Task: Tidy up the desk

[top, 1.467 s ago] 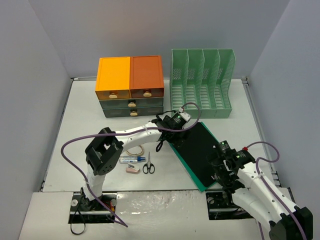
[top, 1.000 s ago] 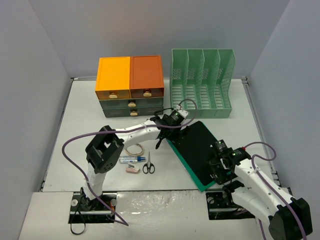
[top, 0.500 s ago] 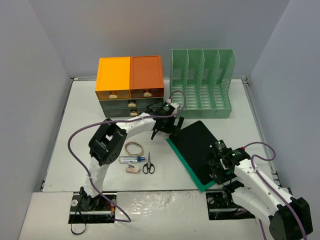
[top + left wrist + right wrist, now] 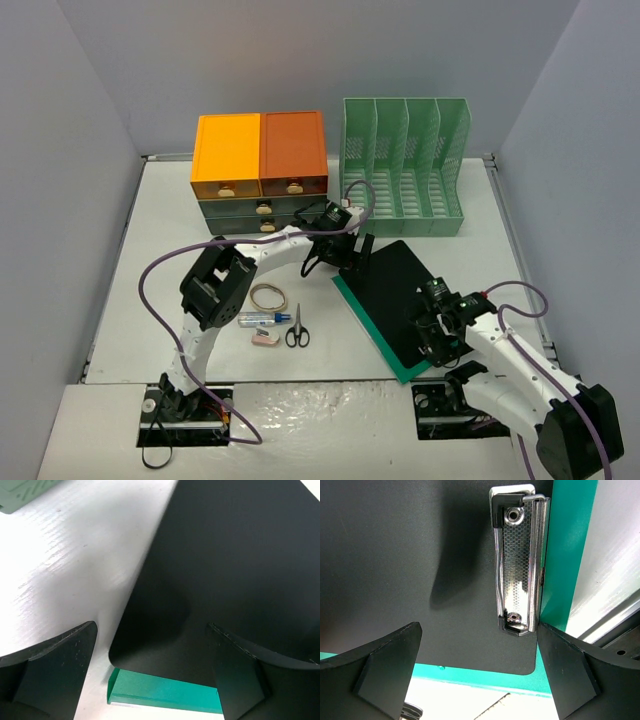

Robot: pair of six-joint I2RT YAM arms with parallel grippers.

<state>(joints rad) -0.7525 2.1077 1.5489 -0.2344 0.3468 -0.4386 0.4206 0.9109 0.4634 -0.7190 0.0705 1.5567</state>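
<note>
Two containers, a shut drawer unit (image 4: 260,170) and a four-slot green rack (image 4: 405,165), stand at 12 o'clock on the desk (image 4: 160,250). The left gripper (image 4: 150,630) and right gripper (image 4: 479,625), jaws apart, hang over the black clipboard (image 4: 395,290).

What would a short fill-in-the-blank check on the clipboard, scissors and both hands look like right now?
1. The black clipboard lies on top of a ____ folder.
2. Its metal clip shows in the ____ wrist view.
3. In the top view, the scissors lie on the desk to the ____ of the clipboard.
4. The left hand and the right hand are both ____, holding nothing.
Missing words: green; right; left; open.
</note>
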